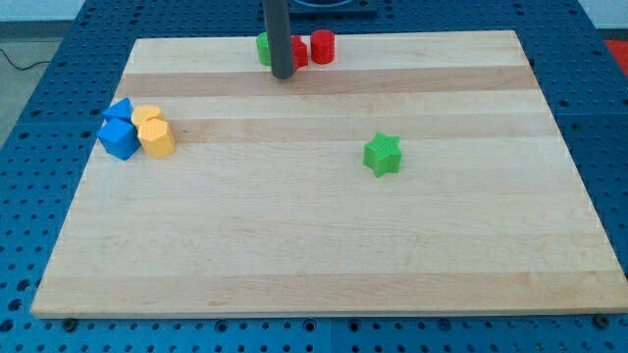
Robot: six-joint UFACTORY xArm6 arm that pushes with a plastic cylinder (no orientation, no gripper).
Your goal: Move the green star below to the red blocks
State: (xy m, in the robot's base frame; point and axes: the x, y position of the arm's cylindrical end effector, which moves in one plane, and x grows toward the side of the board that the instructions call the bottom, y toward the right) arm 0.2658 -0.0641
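Note:
A green star [383, 154] lies right of the board's middle. At the view's top a red cylinder [322, 46] stands beside a second red block [299, 52], which the rod partly hides. A green block [263, 48] sits just left of the rod, its shape hidden. My tip [283, 74] rests on the board right below these blocks, far up and left of the green star.
A wooden board [324, 245] lies on a blue perforated table. At the view's left, two blue blocks [118, 129] and two yellow blocks [154, 130] sit clustered together near the board's left edge.

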